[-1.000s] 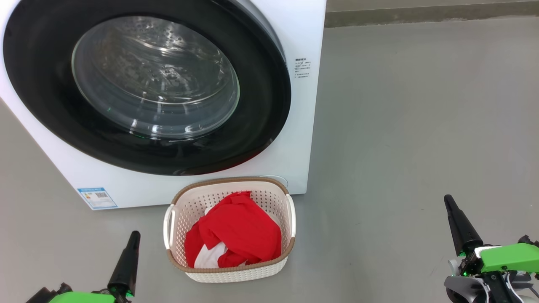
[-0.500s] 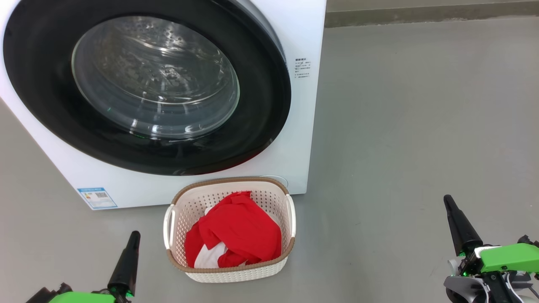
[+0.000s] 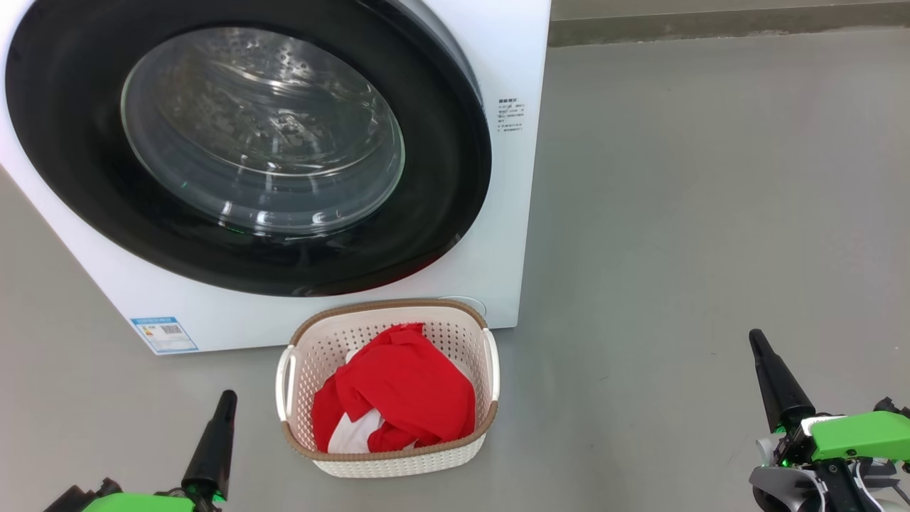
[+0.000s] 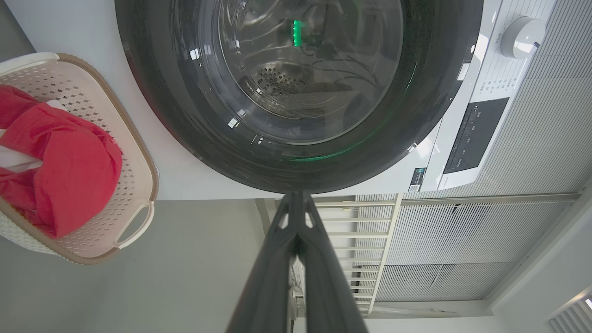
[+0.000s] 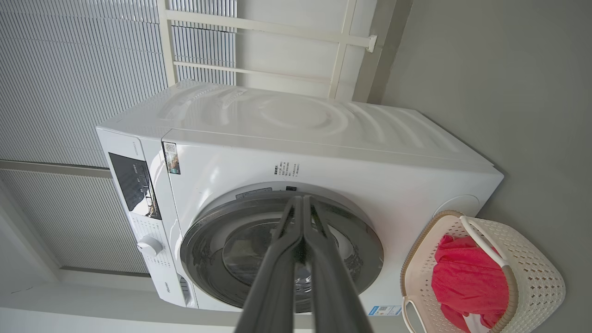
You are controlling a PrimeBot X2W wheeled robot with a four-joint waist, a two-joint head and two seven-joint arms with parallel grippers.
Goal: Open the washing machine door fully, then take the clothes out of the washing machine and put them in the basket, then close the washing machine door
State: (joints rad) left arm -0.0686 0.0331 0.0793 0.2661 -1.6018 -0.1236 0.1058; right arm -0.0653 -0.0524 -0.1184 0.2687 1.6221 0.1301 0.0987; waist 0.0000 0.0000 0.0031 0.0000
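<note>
Door (image 3: 441, 213) shut on washer (image 3: 512, 57), glass facing forward, top cropped. Clothes (image 3: 405, 398) heaped in basket (image 3: 398, 462), long axis unclear. Left gripper (image 3: 227, 395), right gripper (image 3: 755, 334) clenched, empty.

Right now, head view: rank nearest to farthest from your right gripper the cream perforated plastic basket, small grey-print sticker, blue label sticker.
1. Cream perforated basket, floor, left of right gripper.
2. Small grey-print sticker, washer front, right edge.
3. Blue label sticker, washer's lower left.

Both jaws long, tapered, matte black — bright green wrist shells (image 3: 857, 435), pale grey casing (image 3: 782, 487) beneath
</note>
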